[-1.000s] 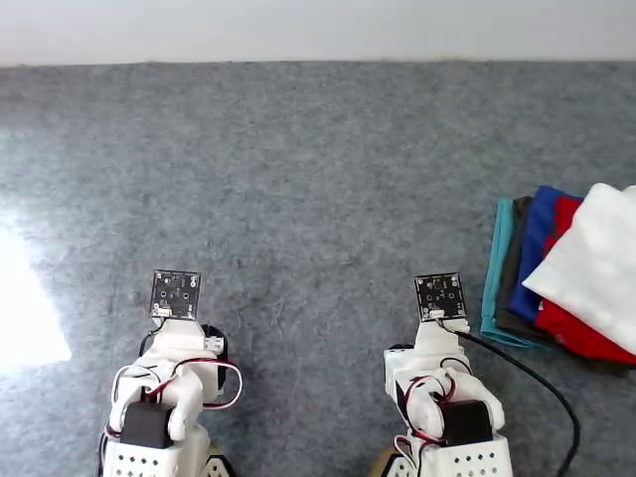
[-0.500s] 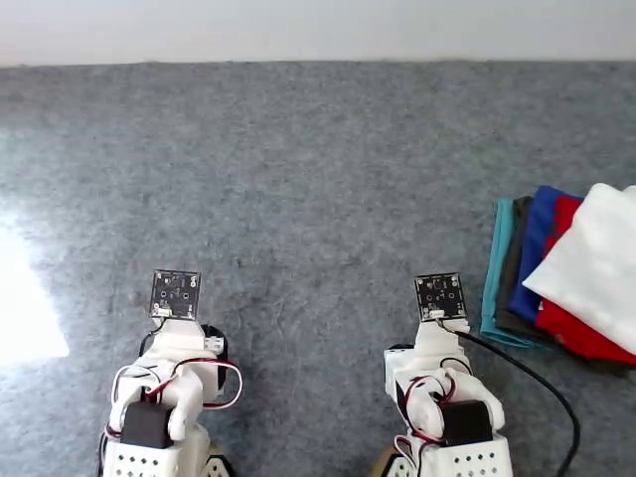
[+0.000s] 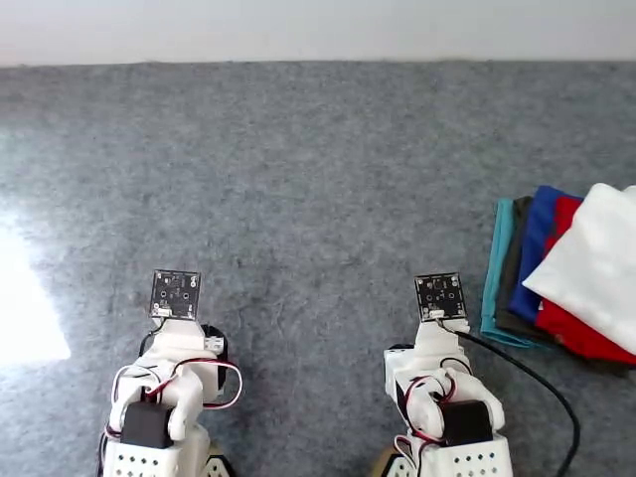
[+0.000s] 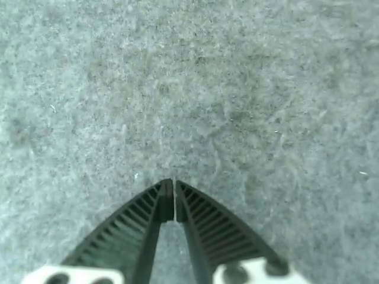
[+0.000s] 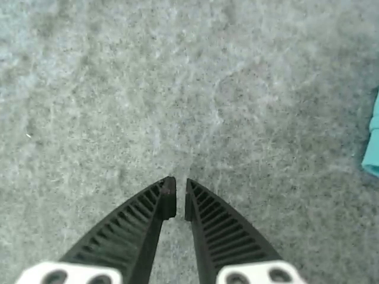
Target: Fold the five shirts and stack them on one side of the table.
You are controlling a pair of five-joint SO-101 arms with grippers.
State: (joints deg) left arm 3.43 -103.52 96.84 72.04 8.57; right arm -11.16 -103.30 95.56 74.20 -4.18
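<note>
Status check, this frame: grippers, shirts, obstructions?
Left gripper shut, empty. Right gripper shut, empty. Five shirts folded, stacked beside right arm. Black cable trails near stack.

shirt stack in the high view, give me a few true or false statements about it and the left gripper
1. The white shirt lies on top of the stack. True.
2. The stack sits in the middle of the table. False: it lies at one side, next to the right arm.
3. The left gripper holds a shirt. False: it is shut on nothing, over bare grey felt.
4. The teal shirt shows as a strip on the stack's side that faces the middle of the table. True.
5. The red shirt lies spread flat in front of the arms. False: it is folded in the stack, right under the white one.
</note>
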